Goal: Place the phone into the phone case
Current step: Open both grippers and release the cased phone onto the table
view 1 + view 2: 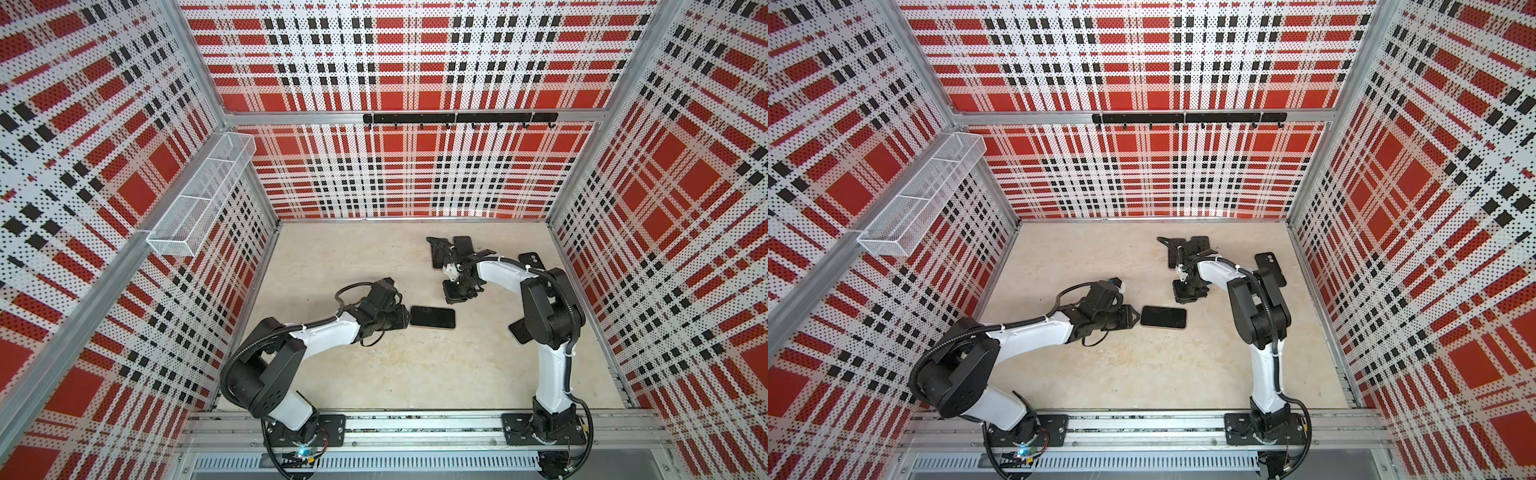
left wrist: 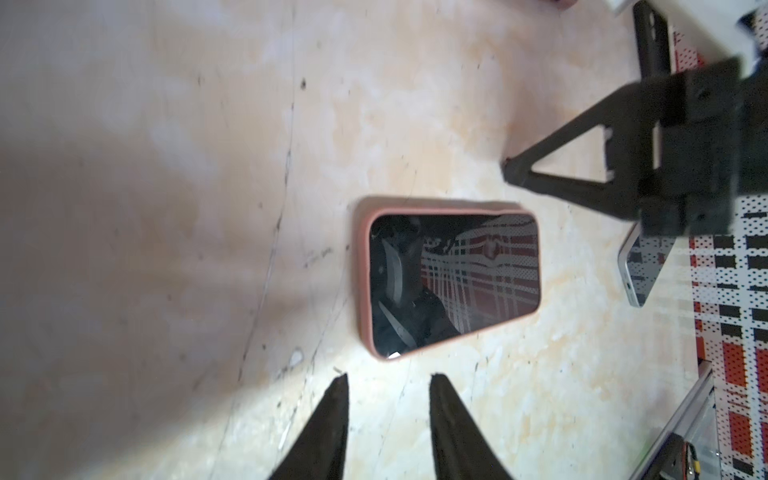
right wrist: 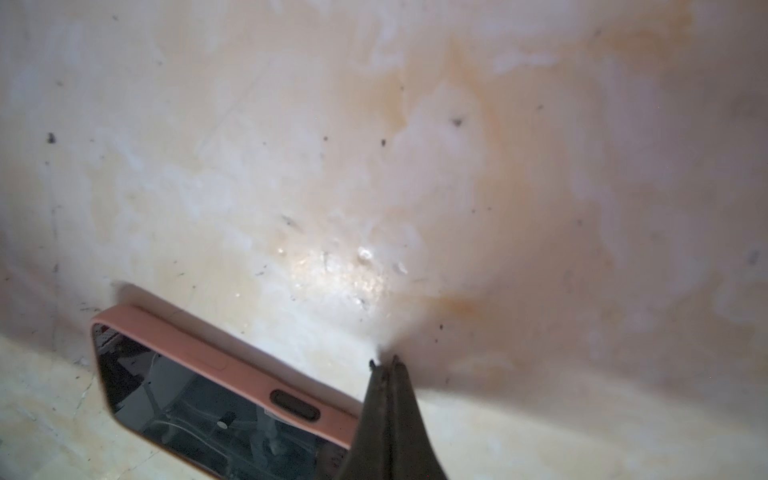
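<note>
Both top views bright, evenly lit; walls bowed toward frame edges. Wrist views softened; glare seen on table, reflections on phone.

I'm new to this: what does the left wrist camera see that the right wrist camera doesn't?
Only the left wrist view: the open left gripper, the full screen of the phone, and a second, silver-edged phone near the plaid wall. Only the right wrist view: the pink case with its side button, close up. Both: the phone lying cased on the table, and the shut right gripper.
</note>
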Action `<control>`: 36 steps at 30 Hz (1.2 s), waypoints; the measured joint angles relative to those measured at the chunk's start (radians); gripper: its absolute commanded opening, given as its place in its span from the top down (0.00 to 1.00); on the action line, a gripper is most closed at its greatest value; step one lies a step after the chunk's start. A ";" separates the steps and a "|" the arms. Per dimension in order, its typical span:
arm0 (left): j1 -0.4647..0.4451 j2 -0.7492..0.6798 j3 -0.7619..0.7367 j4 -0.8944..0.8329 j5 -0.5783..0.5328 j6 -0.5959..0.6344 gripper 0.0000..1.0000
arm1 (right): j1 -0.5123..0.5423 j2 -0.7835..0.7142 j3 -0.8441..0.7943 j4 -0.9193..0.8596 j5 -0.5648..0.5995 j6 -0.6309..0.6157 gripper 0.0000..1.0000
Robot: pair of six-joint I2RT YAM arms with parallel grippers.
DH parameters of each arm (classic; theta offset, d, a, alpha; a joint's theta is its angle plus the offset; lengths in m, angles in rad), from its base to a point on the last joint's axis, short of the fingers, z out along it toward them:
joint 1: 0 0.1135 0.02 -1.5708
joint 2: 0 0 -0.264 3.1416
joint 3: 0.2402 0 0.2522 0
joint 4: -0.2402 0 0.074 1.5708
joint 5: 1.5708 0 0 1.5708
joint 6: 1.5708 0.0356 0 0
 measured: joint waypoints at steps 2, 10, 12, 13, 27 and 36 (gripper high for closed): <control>-0.018 -0.012 -0.043 0.015 -0.002 -0.032 0.56 | 0.002 -0.034 -0.053 0.023 -0.013 0.000 0.97; -0.051 -0.024 -0.099 0.071 -0.024 -0.121 0.39 | 0.097 -0.230 -0.360 0.135 -0.130 0.083 0.97; -0.055 -0.027 -0.099 0.085 -0.036 -0.134 0.31 | 0.150 -0.256 -0.414 0.198 -0.180 0.130 0.97; -0.056 -0.027 -0.099 0.089 -0.043 -0.139 0.29 | 0.167 -0.260 -0.429 0.227 -0.195 0.150 0.97; -0.140 0.044 0.116 -0.111 -0.224 -0.111 0.02 | 0.082 -0.628 -0.513 0.277 -0.002 0.228 0.48; -0.220 0.199 0.326 -0.314 -0.380 -0.093 0.02 | 0.064 -0.634 -0.586 0.254 0.010 0.201 0.33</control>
